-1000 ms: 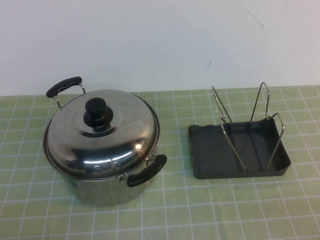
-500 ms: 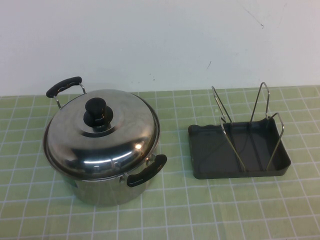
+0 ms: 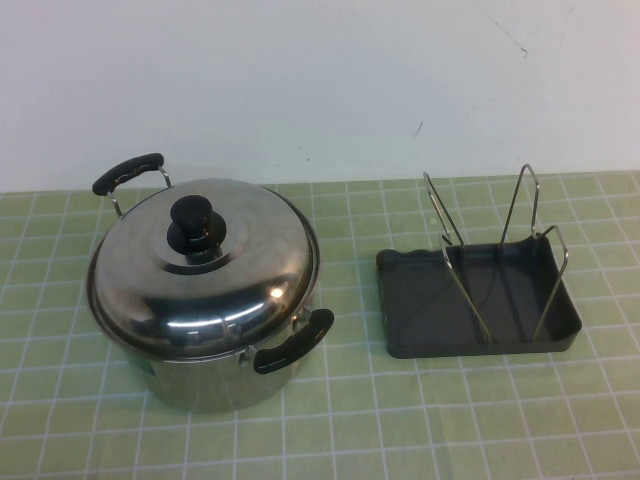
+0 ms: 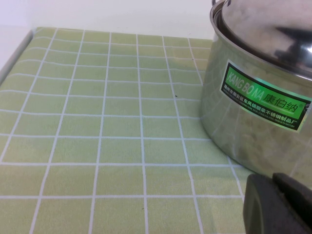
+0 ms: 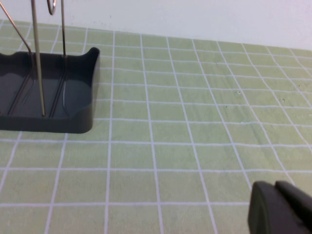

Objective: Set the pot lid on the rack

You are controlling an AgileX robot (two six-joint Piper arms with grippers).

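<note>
The shiny domed pot lid (image 3: 215,265) with its black knob (image 3: 195,225) sits on the deep steel pot (image 3: 200,375) at the table's left. The dark grey rack (image 3: 480,305) with upright wire loops stands empty to the pot's right. Neither arm shows in the high view. In the left wrist view my left gripper (image 4: 273,181) is shut and empty, low over the mat beside the pot's labelled wall (image 4: 258,97); the lid's edge (image 4: 273,29) shows above it. In the right wrist view my right gripper (image 5: 275,187) is shut and empty, apart from the rack's corner (image 5: 73,97).
A green mat with a white grid (image 3: 400,420) covers the table. A white wall (image 3: 320,80) stands close behind the pot and rack. The pot's two black handles (image 3: 295,342) stick out at its front right and back left.
</note>
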